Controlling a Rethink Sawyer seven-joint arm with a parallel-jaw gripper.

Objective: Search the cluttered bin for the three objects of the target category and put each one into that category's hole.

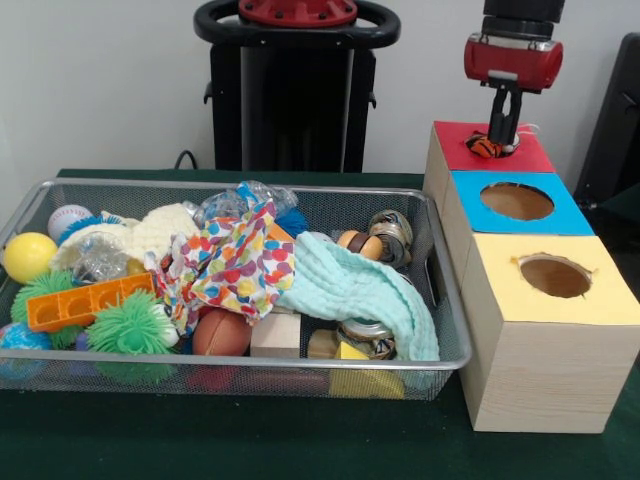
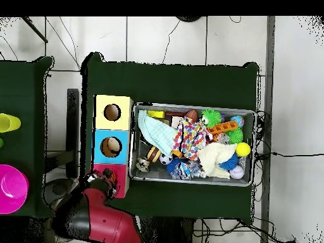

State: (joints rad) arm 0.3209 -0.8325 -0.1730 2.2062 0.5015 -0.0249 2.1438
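Observation:
The silver wire-mesh bin (image 1: 262, 383) sits on the green table, full of toys and cloths; it also shows in the overhead view (image 2: 190, 105). My gripper (image 1: 503, 143) hangs over the red-topped box (image 1: 458, 138) at the far end of the row of boxes. It is shut on the orange black-striped tiger (image 1: 485, 147), which sits at that box's hole. In the overhead view the arm covers only part of the red box (image 2: 120, 183). The yellow duck and the orange-tan figure are hidden or out of view.
A blue-topped box (image 1: 570, 215) and a yellow-topped box (image 1: 600, 300), each with a round hole, stand beside the bin. The bin holds a mint cloth (image 1: 350, 290), a spotted cloth (image 1: 235, 265), green spiky balls (image 1: 130, 325), a yellow ball (image 1: 28, 256) and an orange block (image 1: 85, 300).

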